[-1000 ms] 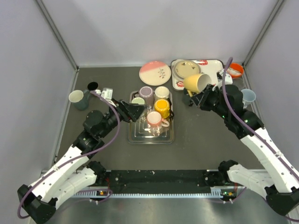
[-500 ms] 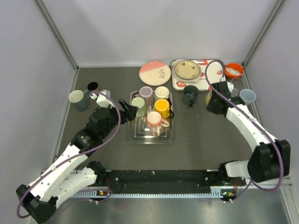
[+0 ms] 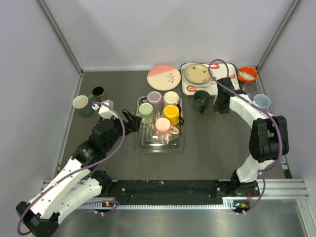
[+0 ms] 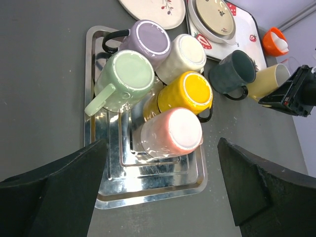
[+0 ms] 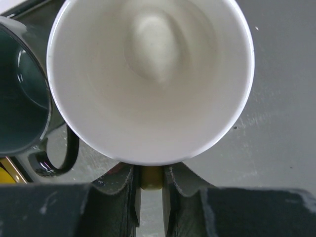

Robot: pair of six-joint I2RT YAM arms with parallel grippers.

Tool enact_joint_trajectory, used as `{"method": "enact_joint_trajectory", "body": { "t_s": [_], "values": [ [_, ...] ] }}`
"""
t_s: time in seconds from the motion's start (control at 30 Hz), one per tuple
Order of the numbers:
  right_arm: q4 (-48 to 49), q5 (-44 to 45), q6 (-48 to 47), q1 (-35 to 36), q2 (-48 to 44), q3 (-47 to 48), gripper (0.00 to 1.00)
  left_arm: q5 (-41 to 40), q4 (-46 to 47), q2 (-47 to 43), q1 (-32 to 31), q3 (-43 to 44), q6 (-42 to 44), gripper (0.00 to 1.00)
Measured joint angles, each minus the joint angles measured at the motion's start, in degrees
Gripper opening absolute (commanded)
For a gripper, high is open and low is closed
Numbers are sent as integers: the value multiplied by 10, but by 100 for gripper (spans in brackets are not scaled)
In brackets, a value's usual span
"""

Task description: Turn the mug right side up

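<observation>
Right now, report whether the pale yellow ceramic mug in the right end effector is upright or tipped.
Upright: the pale yellow ceramic mug faces mouth up, white inside showing, handle pinched in the right end effector.

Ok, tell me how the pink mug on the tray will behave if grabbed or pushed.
The pink mug looks glossy, so it may slip in a grip. It sits base-up close beside the yellow mug, so a push would probably knock that. On the smooth metal tray it likely slides.
</observation>
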Motion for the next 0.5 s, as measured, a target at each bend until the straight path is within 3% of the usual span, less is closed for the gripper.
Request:
{"method": "enact_joint_trajectory", "body": {
  "t_s": [0.37, 0.5],
  "values": [
    [10, -15, -15, 0, 62, 48, 1, -5, 0, 19, 0, -3, 9, 99],
    [10, -25, -18, 0, 64, 48, 24, -5, 0, 31, 0, -3, 9, 99]
  ]
}}
